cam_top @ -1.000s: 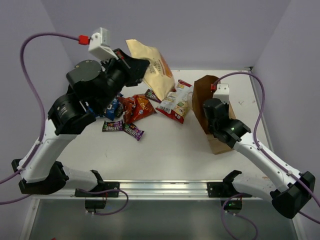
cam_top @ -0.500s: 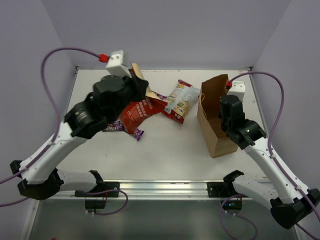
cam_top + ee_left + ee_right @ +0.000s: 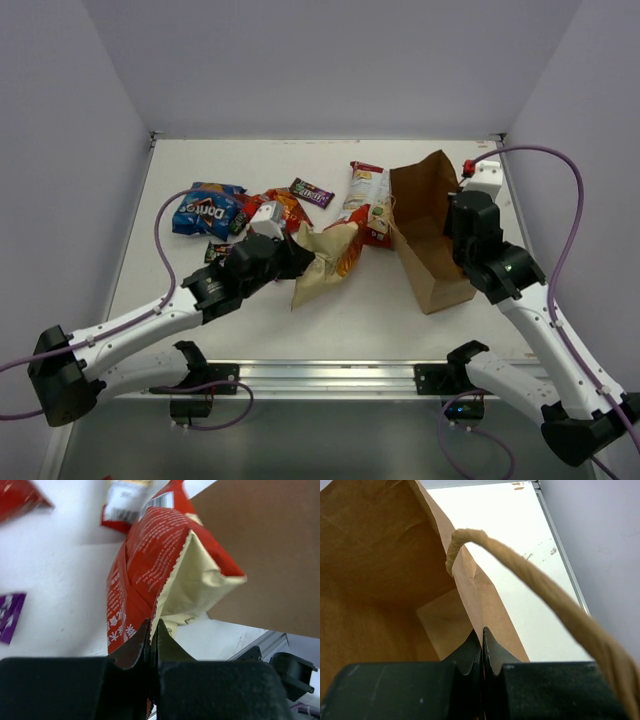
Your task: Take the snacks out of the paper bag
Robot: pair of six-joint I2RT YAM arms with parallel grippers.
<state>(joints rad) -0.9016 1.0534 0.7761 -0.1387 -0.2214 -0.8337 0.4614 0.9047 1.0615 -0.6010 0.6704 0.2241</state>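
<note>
Gaping brown paper bag (image 3: 428, 255), creased walls (w/ twisted handle (image 3: 535, 580))

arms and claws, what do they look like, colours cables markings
Both the left arm and right arm have white links and bulky black joints. A purple cable loops to each wrist, ending in a red plug on the right. The left claw and right claw are black and tapered. No markings show.
</note>
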